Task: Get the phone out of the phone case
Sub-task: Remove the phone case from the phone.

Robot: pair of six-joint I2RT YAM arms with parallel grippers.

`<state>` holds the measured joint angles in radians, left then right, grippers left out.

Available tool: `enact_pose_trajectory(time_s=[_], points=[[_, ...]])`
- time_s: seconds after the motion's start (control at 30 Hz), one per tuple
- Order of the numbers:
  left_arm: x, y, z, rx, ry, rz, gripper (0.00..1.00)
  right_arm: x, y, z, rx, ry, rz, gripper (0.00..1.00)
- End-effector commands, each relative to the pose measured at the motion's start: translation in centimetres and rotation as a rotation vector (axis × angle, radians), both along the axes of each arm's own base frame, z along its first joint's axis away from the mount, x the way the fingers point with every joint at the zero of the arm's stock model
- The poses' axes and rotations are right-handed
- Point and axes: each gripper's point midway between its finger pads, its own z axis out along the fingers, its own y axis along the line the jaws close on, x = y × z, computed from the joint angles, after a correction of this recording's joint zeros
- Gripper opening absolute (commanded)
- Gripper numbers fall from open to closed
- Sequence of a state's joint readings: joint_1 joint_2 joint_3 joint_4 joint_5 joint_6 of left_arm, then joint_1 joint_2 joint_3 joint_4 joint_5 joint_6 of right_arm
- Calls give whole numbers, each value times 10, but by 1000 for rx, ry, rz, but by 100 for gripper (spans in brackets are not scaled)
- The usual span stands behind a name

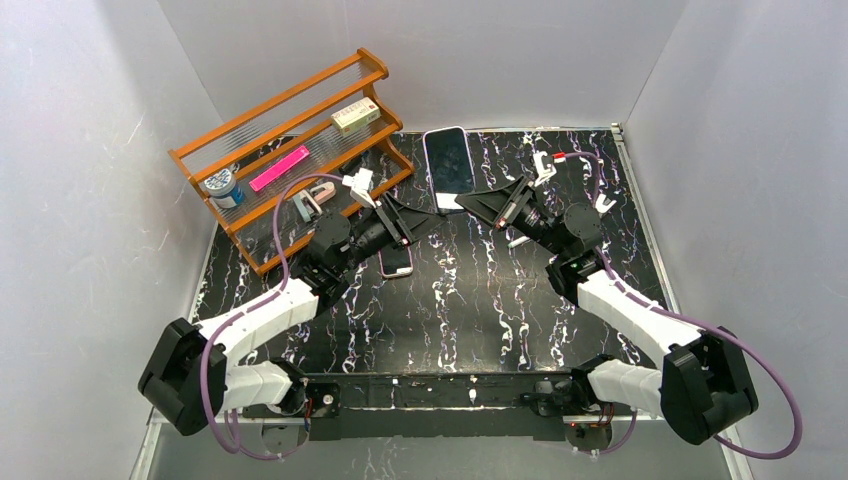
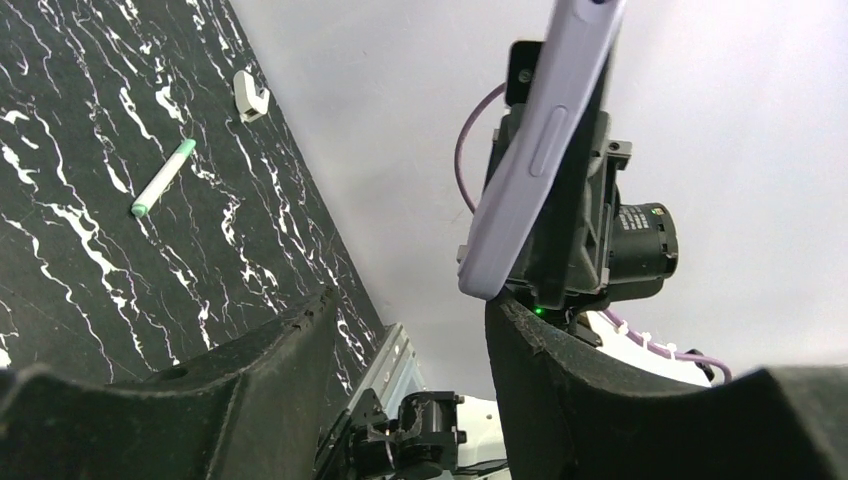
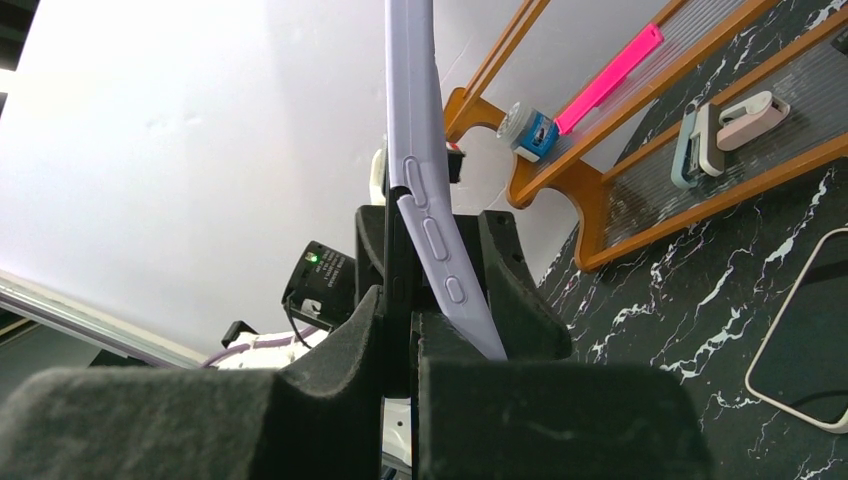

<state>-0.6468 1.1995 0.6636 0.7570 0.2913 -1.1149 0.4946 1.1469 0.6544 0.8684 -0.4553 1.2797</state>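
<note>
My right pincer clamped on the phone, upright above the desk | my left pincer half-wide just short of the lilac case corner | risk — a skewed pull twists the phone loose — it drops.

Phone case top beyond upper edge

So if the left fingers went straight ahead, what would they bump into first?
Most likely the purple phone case, standing right in front of the left fingers; how far is unclear.
</note>
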Motion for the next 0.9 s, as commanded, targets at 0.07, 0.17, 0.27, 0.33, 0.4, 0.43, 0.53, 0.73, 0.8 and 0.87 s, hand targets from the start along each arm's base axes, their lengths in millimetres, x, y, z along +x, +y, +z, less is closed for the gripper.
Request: enact_pose_trajectory(time_s=[0.07, 0.17, 0.27, 0.33, 0.4, 0.43, 0.53, 0.73, 0.8, 0.87], points=[[21, 3, 27, -74, -13, 86, 54, -33, -3, 41, 52, -160, 84, 1], [22, 2, 38, -89, -39, 83, 55, -34, -2, 37, 39, -156, 97, 1], [22, -1, 48, -97, -66, 66, 56, -34, 0, 34, 27, -150, 107, 1], [22, -3, 53, -105, -79, 59, 56, -35, 0, 32, 23, -148, 114, 1], [23, -3, 55, -105, -86, 62, 56, -36, 1, 32, 21, -150, 120, 1], [23, -3, 54, -103, -89, 64, 54, -36, 1, 32, 21, -152, 122, 1], [26, -3, 51, -89, -97, 71, 46, -37, 1, 31, 12, -151, 129, 1], [32, -4, 46, -48, -135, 89, 7, -41, 2, 29, -6, -150, 146, 1], [35, -3, 46, -37, -148, 103, 0, -41, 2, 26, -15, -146, 145, 1], [41, 0, 46, -31, -153, 127, 0, -43, 1, 25, -23, -147, 144, 1]])
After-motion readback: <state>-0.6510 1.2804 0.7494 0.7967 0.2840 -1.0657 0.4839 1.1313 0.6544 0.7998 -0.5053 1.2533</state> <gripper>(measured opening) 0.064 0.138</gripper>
